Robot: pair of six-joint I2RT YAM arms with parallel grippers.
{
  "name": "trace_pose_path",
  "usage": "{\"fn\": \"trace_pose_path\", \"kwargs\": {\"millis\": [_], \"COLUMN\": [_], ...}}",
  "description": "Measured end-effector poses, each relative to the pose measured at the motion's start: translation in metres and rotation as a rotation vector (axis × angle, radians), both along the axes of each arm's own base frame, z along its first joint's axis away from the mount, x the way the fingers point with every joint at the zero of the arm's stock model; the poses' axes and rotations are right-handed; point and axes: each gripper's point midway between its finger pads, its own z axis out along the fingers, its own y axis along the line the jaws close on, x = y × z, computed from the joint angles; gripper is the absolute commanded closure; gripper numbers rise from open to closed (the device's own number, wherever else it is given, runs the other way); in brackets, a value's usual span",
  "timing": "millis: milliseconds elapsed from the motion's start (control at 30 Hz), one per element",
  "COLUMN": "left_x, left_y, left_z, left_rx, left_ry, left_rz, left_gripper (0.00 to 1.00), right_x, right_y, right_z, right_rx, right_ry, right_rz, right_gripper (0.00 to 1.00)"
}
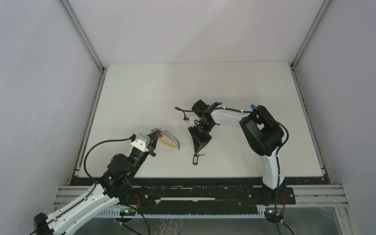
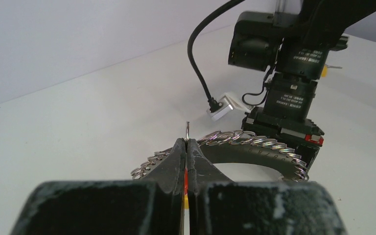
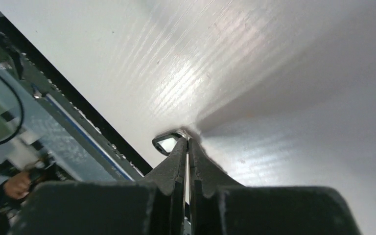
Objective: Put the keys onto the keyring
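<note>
The keyring (image 1: 173, 140) is a curved chain of small steel rings (image 2: 254, 141) with red and yellow pieces near its held end. My left gripper (image 1: 155, 137) holds it well above the table, its jaws shut on one ring, which sticks up between the fingertips (image 2: 187, 143). A short way to the right, my right gripper (image 1: 199, 150) points down at the table. Its tips (image 3: 187, 140) are shut at the edge of a black-rimmed key (image 3: 167, 143), which lies at the table surface (image 1: 196, 158). A small blue piece (image 1: 252, 106) shows behind the right arm.
The right arm's wrist and its cable (image 2: 289, 93) stand close behind the chain in the left wrist view. The table's near edge and the black rail (image 1: 200, 180) run just below the key. White walls enclose the table (image 1: 142, 93) on three sides.
</note>
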Motion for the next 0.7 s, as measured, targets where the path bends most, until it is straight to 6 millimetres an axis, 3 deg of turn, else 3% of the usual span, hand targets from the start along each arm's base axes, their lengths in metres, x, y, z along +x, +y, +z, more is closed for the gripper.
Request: {"fn": "trace_pose_path", "kwargs": {"millis": [433, 533, 700], "left_x": [-0.001, -0.001, -0.001], "left_y": [0.001, 0.001, 0.002], "left_z": [0.002, 0.004, 0.005], "left_rx": [-0.007, -0.013, -0.016], "left_ry": [-0.006, -0.011, -0.013], "left_rz": [0.001, 0.001, 0.001], "left_gripper": [1.00, 1.00, 1.00], "right_x": [-0.002, -0.003, -0.006], "right_y": [-0.015, -0.019, -0.030], "right_z": [0.041, 0.035, 0.008], "right_rx": [-0.017, 0.016, 0.042], "right_ry": [-0.608, -0.737, -0.869], "right_rz": [0.058, 0.056, 0.036], "right_gripper": [1.00, 1.00, 1.00]}}
